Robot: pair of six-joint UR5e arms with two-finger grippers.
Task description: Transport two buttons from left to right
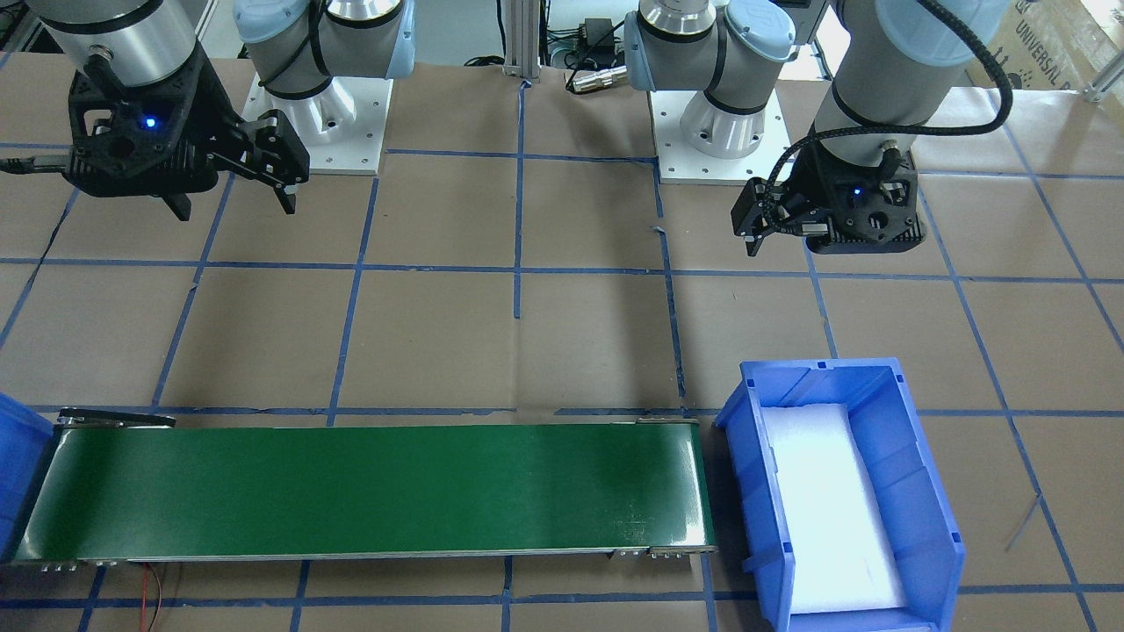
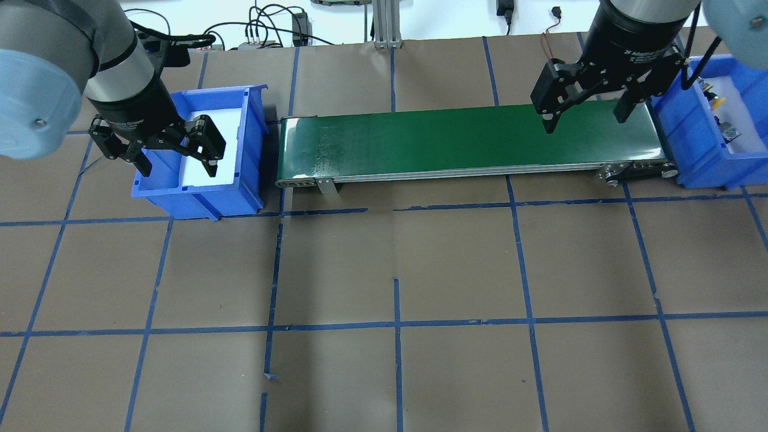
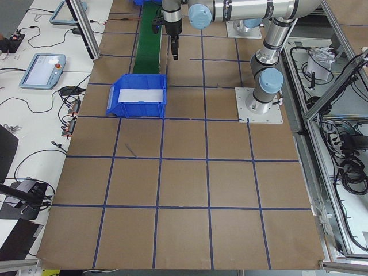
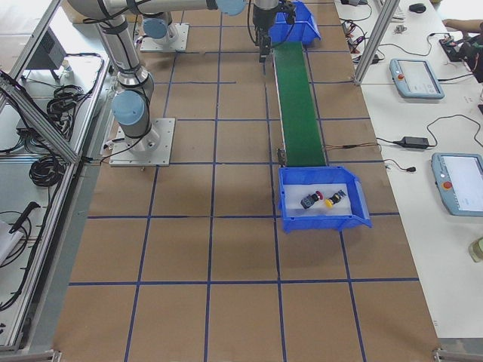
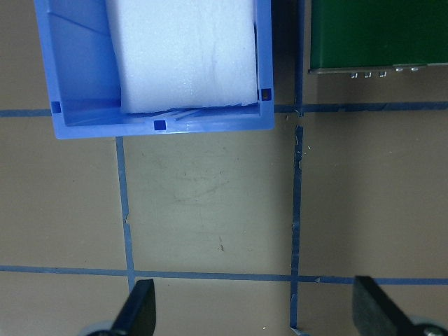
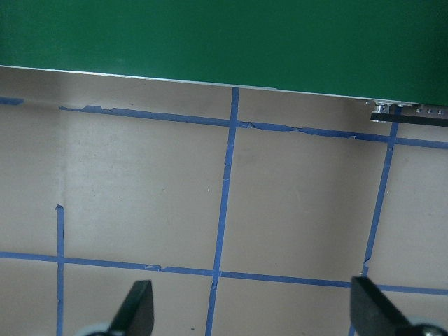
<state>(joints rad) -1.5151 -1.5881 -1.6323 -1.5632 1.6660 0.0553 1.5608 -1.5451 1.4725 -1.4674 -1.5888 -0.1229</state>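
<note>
- Right blue bin: open-top moulded plastic with sloped walls and a white liner on the floor. It sits at the belt's end on the robot's right.
- Both buttons lie in it on their sides on the liner, just beside each other.
- Red button: black barrel, round red cap.
- Yellow button: yellow cap, pale rear block. Finer detail is too small to tell.
- Left blue bin: same shape, at the belt's other end. It holds only a white foam pad, a matte rectangle covering most of the floor.
- Conveyor: long, flat, dark green belt with a slight sheen. It has a metal side rail and runs between the two bins.
- Left gripper: black fingers spread wide with nothing between them. It hangs above the table on the robot's side of the left bin.
- Right gripper: fingers also spread and empty. It hangs above the table on the robot's side of the belt, near the right end.
- Table: brown paper surface, slightly creased, with a grid of blue tape that is frayed in spots.
</note>
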